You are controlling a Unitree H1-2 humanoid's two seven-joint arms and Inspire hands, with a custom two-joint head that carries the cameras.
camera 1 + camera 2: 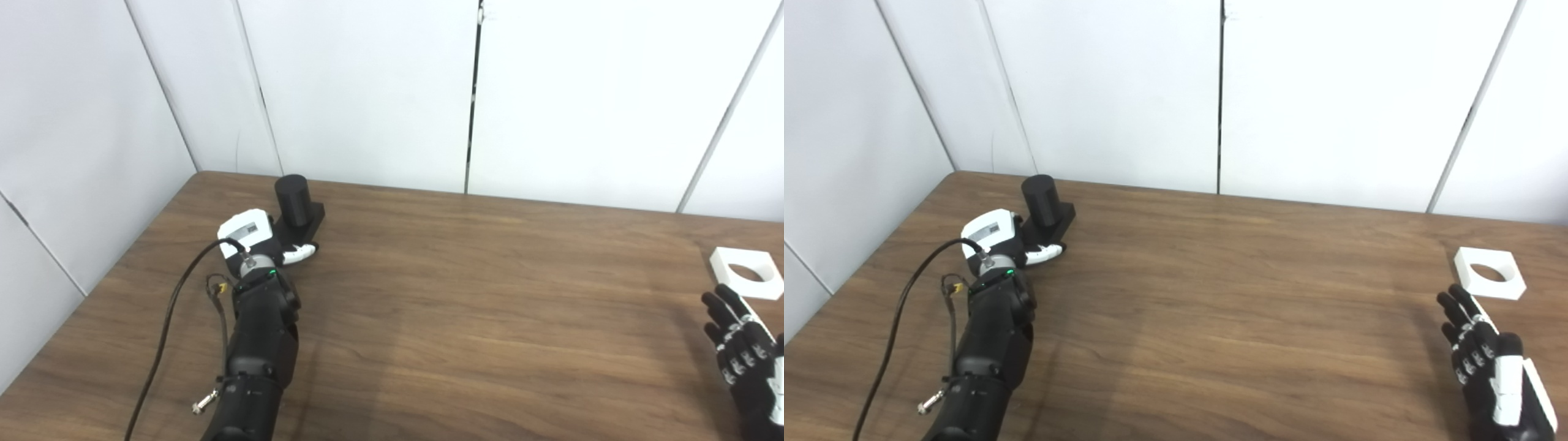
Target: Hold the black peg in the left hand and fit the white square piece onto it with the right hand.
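Note:
The black peg stands upright on its square black base at the table's far left. My left hand lies against the near left side of that base. Its white-tipped thumb rests along the base's front edge, and its fingers are hidden behind the back of the hand, so the grip is unclear. The white square piece, with a round hole, lies flat at the far right. My right hand is open, fingers stretched out, just short of the piece's near edge and apart from it.
The brown wooden table runs up to white wall panels at the back and left. A black cable loops from my left wrist down past the table's left part.

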